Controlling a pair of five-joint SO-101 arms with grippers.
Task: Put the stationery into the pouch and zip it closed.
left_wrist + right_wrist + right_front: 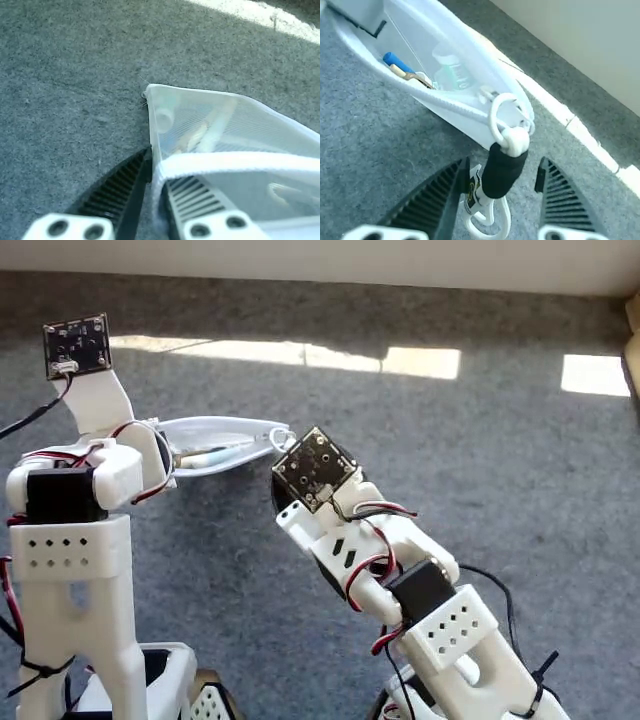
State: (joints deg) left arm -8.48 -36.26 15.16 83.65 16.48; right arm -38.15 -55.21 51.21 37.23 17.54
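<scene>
One green-labelled item [452,75], perhaps glue, inside the pouch [451,114], print unreadable.

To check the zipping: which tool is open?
The right tool, open with the black zipper pull between; the left tool is shut on the pouch.

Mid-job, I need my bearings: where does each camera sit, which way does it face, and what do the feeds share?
High view: fixed above the bases' side, looking down on the grey surface; left arm and right arm show, with the pouch between them.
Left wrist view: on the left arm, looking past the left gripper, shut on the pouch's end.
Right wrist view: on the right arm, looking past the open right gripper at the zipper pull and the stationery inside.
Shared: all three show the pouch.
</scene>
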